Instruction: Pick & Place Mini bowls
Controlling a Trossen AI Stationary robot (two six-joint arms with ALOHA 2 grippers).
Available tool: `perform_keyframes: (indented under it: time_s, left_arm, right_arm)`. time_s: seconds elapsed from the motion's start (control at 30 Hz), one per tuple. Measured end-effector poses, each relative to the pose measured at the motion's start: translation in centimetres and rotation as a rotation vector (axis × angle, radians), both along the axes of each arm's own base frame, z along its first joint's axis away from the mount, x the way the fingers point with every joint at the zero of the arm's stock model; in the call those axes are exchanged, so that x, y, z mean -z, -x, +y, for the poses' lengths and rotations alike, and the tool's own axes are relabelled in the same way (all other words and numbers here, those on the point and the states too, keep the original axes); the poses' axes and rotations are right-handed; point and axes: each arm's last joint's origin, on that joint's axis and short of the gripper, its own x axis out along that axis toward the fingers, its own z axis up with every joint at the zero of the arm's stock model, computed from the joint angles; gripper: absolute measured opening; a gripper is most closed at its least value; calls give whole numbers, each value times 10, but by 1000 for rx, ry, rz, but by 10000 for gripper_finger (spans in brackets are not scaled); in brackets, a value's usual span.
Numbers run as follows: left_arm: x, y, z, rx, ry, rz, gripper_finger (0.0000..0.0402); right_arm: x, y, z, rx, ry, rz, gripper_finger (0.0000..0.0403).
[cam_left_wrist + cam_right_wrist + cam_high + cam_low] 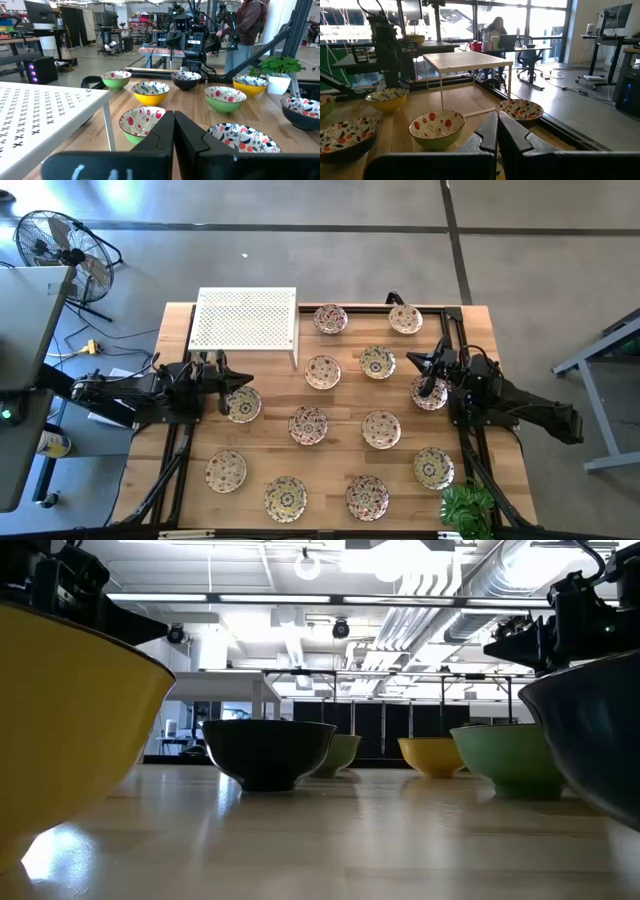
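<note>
High view: cream floral ceramic mini bowls (308,424) spread on wood table (335,480) beside white perforated metal rack (244,318), probably awaiting pickup. Wrist views: left gripper (173,131) & right gripper (497,131) both pressed together, empty.

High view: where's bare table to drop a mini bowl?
Most bare wood lies at the table's front left and in the gaps among the mini bowls. The rack's top is also free. A narrower strip runs along the front edge beside the plant. The mini bowls crowd the centre and right, around the right gripper.
</note>
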Motion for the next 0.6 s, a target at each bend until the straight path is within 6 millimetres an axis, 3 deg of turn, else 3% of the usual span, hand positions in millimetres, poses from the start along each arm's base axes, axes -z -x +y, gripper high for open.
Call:
perform_keyframes:
  time_s: [0.6]
  left_arm:
    - [-3,0,0,7,15,-37,1]
  right_arm:
    - [0,0,0,0,0,1,0]
